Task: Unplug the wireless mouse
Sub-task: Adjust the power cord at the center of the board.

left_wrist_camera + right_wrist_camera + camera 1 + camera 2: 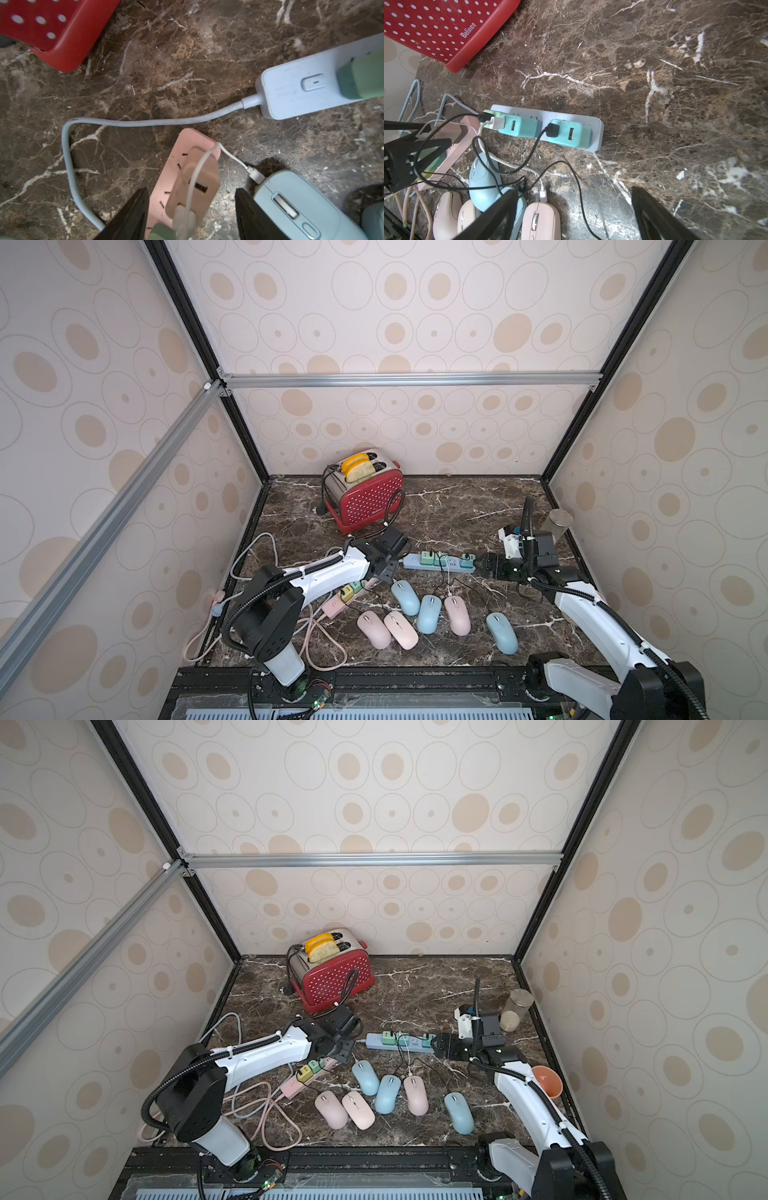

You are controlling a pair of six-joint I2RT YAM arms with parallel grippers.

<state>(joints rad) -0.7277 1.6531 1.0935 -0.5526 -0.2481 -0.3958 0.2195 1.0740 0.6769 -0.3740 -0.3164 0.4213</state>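
Left gripper, mine: jaws parted astride the pink charger, clasping nothing. Blue mouse: lower centre in both top views, just beside my fingers, white cable plugged into its nose and leading to that charger on the pink power strip. Right gripper: spread wide, empty.

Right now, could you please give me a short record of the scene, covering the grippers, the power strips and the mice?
Left gripper: open, fingers either side of the beige charger, not touching it
Beige charger: plugged into the pink power strip; its white cable runs to a blue mouse
Right gripper: open, empty, near the blue power strip
Mouse count: three pink mice, three blue mice
Toaster: at the back, bread in it
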